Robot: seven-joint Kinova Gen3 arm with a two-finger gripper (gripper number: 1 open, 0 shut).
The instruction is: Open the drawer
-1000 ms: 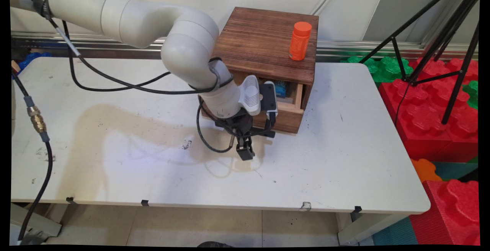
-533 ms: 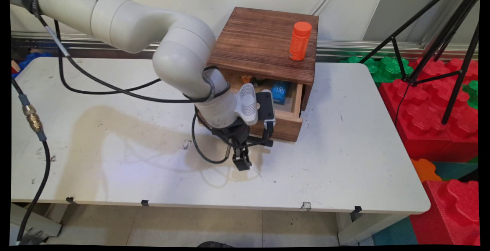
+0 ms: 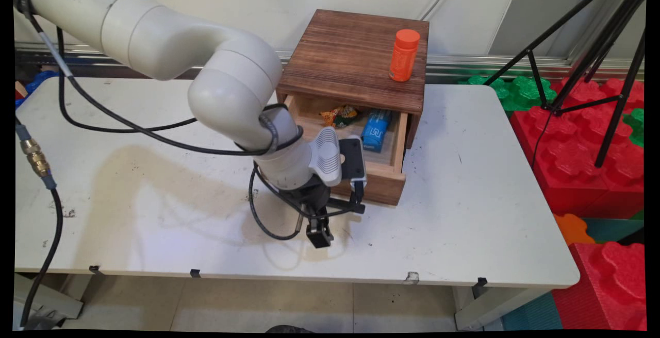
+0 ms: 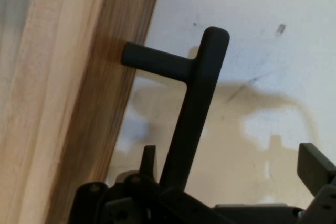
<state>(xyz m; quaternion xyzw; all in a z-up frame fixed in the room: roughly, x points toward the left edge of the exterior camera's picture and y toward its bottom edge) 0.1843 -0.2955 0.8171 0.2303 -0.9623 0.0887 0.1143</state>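
- The drawer [image 3: 384, 173] of the wooden box [image 3: 356, 54] stands pulled out over the counter [image 3: 490, 183].
- The tool [image 3: 319, 235] sits at the drawer's front; in the hand view its fingers are spread, one [image 4: 315, 166] well clear of the black handle [image 4: 197, 103], which runs between them.
- A blue packet [image 3: 375, 131] and an orange-green wrapper [image 3: 337, 115] lie in the drawer.
- An orange bottle [image 3: 403, 55] stands upright on the box.
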